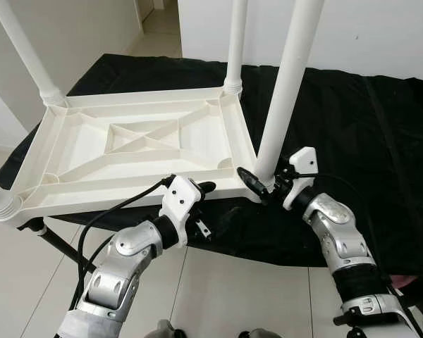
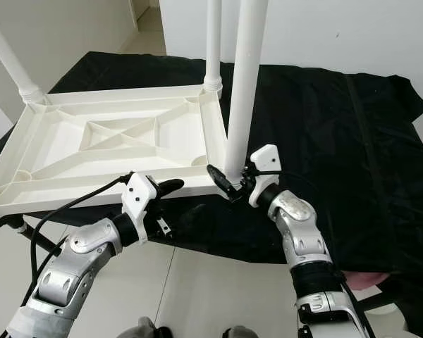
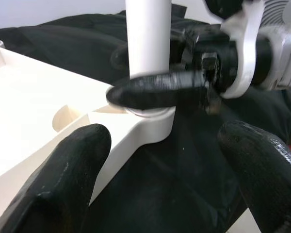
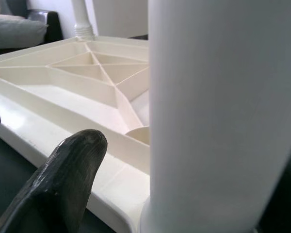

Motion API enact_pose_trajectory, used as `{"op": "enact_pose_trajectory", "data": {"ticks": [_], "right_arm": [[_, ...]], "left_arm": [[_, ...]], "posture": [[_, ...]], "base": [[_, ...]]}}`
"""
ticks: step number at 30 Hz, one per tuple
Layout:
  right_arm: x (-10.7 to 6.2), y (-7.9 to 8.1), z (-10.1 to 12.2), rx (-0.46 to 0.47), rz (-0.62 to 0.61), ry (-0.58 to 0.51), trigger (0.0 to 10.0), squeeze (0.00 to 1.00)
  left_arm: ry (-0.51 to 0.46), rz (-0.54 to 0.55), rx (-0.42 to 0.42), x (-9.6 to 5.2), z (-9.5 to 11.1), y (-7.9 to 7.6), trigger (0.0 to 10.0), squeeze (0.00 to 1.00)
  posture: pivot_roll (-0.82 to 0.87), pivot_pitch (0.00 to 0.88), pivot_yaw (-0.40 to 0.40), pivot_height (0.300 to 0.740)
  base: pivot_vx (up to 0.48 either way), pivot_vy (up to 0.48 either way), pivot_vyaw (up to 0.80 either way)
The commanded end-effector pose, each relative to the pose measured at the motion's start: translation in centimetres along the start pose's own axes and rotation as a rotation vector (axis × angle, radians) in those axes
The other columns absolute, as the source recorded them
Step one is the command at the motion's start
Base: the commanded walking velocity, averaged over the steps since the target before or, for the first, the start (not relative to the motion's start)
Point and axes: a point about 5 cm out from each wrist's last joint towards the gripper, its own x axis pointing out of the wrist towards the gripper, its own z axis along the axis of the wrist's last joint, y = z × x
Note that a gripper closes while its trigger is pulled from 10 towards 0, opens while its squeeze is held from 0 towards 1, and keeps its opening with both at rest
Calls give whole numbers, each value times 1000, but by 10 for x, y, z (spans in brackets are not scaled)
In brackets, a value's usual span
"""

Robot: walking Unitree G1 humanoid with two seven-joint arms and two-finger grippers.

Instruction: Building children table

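all four white legs, like the near right leg (image 1: 285, 84), are cut off by the top or left edge, so their upper ends cannot be seen. the right gripper (image 1: 257, 184) hides the place where this leg meets the tabletop (image 1: 137, 151), and its far finger is behind the leg.

— How many tabletops?
— One white plastic tabletop (image 1: 137, 151), lying underside up on one black cloth (image 1: 366, 134).

— And legs?
— Four white table legs: one at the far left corner (image 1: 25, 49), one at the far right corner (image 1: 236, 42), one at the near right corner (image 1: 289, 84), and one at the near left corner (image 1: 0, 204), cut off by the frame edge.

— Grippers?
— Two: the left gripper (image 1: 201, 189) and the right gripper (image 1: 257, 184), each with two black fingers.

— Cables?
— Black cables along the left arm and the right arm.
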Motion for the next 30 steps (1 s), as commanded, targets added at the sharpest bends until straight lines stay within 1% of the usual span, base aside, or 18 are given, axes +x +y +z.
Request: {"op": "enact_pose_trajectory", "data": {"ticks": [1,3,4,6,8,9,10,11,13,14,15,16,23,24,25,26,28,30], "right_arm": [[3,-2,0,-7,26,8,10000,0],[3,-5,-1,-11,31,15,10000,0],[4,-7,-1,-17,36,21,9529,0],[6,-11,-1,-29,39,27,6824,0],[7,-12,-1,-29,45,28,6824,0],[8,-14,-1,-31,46,31,4471,0],[9,-16,-1,-32,47,32,4471,0],[10,-17,0,-41,52,33,3333,0],[11,-18,0,-47,56,33,3333,0],[13,-19,0,-55,69,37,431,0],[13,-19,0,-55,69,37,431,0],[13,-19,0,-54,71,39,0,0],[11,-20,-1,-41,57,25,0,0],[9,-20,-1,-32,35,19,902,0],[9,-20,-1,-32,35,19,902,0],[9,-18,-2,-13,15,14,10000,0],[8,-17,-3,-2,-2,12,10000,0],[8,-16,-5,-12,-99,26,10000,0]], "left_arm": [[-5,14,-10,1,3,0,10000,0],[-11,20,-6,3,3,-1,10000,0],[-18,20,-13,5,4,-2,10000,0],[-32,25,-22,8,5,-6,10000,0],[-35,27,-29,9,5,-6,10000,0],[-44,15,-43,11,7,-9,10000,0],[-49,4,-54,12,8,-11,10000,0],[-44,-13,-52,13,8,-14,10000,0],[-40,-25,-50,14,8,-15,10000,0],[-19,-52,-37,14,5,-18,10000,0],[-19,-52,-37,14,5,-18,10000,0],[-11,-56,-40,14,5,-19,10000,0],[-4,-50,-19,16,4,-16,10000,0],[1,-44,-1,17,4,-15,10000,0],[1,-44,-1,17,4,-15,10000,0],[3,-45,2,17,5,-14,10000,0],[4,-45,5,18,5,-14,10000,0],[12,-47,12,19,4,-14,10000,0]], "posture": [[-68,61,51,740],[-67,60,47,740],[-67,60,47,740],[-67,60,47,740],[-67,60,47,740],[-64,61,42,740],[-64,61,42,740],[-59,62,38,740],[-59,62,38,740],[-59,62,38,740],[-59,62,38,740],[-59,62,38,740],[-62,61,37,740],[-62,61,37,740],[-62,61,37,740],[-69,65,37,740],[-69,65,37,740],[-77,66,38,740]], "base": [[0,0,0],[0,0,0],[0,0,0],[0,0,0],[0,0,0],[0,0,0],[0,0,0],[0,0,0],[0,0,0],[0,0,0],[0,0,0],[0,0,0],[0,0,0],[0,0,0],[0,0,0],[0,0,0],[0,0,0],[0,0,0]]}}
